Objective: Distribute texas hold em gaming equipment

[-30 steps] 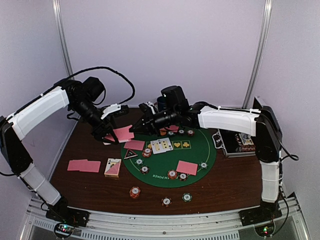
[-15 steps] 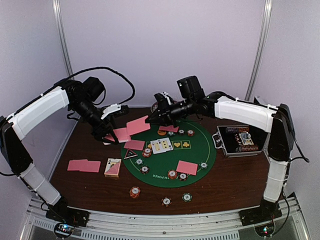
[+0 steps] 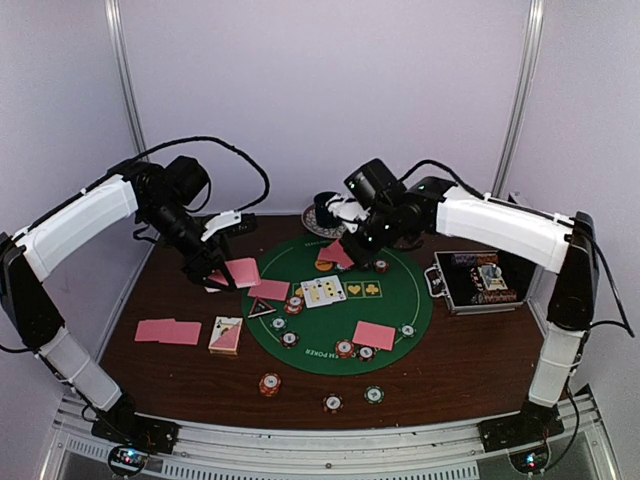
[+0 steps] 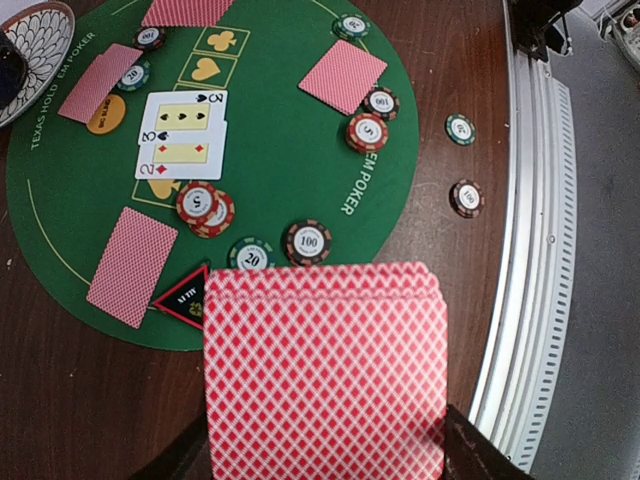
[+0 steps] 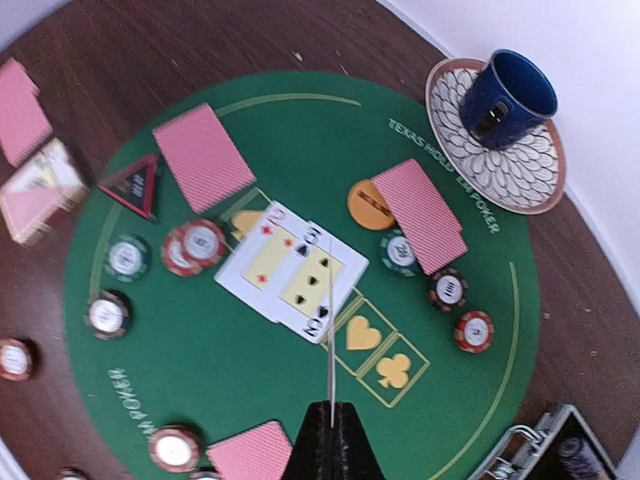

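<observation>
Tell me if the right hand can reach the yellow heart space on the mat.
Probably yes: the right hand, gripping a card, hangs above the mat, and the heart space lies bare.

**Right gripper pinched one card above the felt**

The right gripper [image 5: 331,415] showed at the bottom edge, its fingers closed on a single card [image 5: 330,340] seen edge-on as a thin pale line. Beneath it lay the round green felt mat [image 5: 200,370], with two face-up cards [image 5: 292,278] overlapping near its middle. An orange marker disc [image 5: 364,205] sat partly under a pink-backed card [image 5: 420,215]. A black-red triangle marker [image 5: 133,183] lay at the mat's edge. A dark blue cup [image 5: 505,95] stood on a patterned saucer [image 5: 520,175].
</observation>
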{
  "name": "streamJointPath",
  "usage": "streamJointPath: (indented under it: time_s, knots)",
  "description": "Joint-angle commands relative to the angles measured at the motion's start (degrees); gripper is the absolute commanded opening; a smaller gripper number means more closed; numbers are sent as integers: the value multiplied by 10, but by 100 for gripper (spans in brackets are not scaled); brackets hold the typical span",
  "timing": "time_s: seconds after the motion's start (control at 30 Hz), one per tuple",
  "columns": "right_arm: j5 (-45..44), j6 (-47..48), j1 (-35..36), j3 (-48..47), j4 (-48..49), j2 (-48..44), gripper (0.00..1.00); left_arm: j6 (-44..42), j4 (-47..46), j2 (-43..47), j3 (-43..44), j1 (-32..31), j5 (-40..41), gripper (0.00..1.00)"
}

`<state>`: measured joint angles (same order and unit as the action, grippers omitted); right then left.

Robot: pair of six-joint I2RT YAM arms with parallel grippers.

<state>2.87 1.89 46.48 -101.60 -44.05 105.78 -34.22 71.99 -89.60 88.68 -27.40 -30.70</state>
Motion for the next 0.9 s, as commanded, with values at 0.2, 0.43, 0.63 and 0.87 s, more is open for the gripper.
streamJointPath:
  time_s: [0.2, 0.43, 0.63, 0.87]
  knots:
    - [-403, 358, 78, 149, 260, 86, 0, -1, -9, 20, -5, 4, -7, 0]
    - [-471, 454, 103, 181, 364, 152, 0, -2, -9, 21, -6, 4, -8, 0]
    - [-487, 471, 106, 182, 394, 189, 0, -3, -9, 24, -8, 4, -8, 0]
    - [-471, 416, 115, 164, 330, 190, 51, -4, -8, 27, -9, 4, -6, 0]
